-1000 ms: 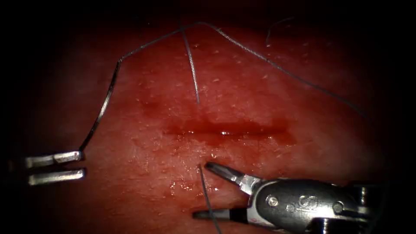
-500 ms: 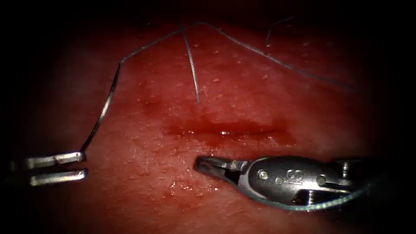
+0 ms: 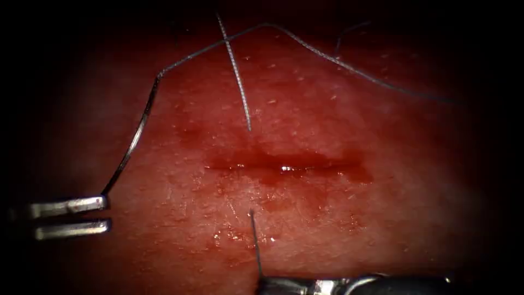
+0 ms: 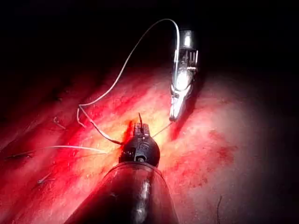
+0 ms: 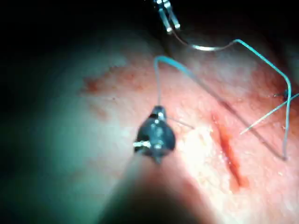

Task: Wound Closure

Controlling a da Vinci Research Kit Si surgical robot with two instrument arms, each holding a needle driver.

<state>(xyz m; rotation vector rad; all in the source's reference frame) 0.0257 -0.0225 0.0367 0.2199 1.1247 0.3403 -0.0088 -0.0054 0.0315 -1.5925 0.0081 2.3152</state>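
Note:
The cut (image 3: 284, 165) runs crosswise on the tissue (image 3: 382, 218), wet with red fluid. My left tool (image 3: 105, 210) is at the far left, shut on the curved needle (image 3: 136, 131) near its pointed end. The needle arcs up free of the tissue. Thread (image 3: 327, 54) runs from the needle's tail across the far side, and a strand (image 3: 240, 87) enters the tissue above the cut. It comes out below the cut (image 3: 252, 214) and runs down to my right tool (image 3: 262, 283), shut on it. The right wrist view shows those jaws (image 5: 159, 112) gripping thread (image 5: 157, 84).
A short loose thread end (image 3: 349, 30) lies on the far right of the tissue. In the left wrist view the right tool (image 4: 174, 114) hangs just beyond my left tool (image 4: 141, 128), with a thread loop (image 4: 121, 70) arching over the tissue between them.
The right tool's jaws were open around the thread below the cut; they shut on it and drew back toward the near edge. The left tool and needle barely moved.

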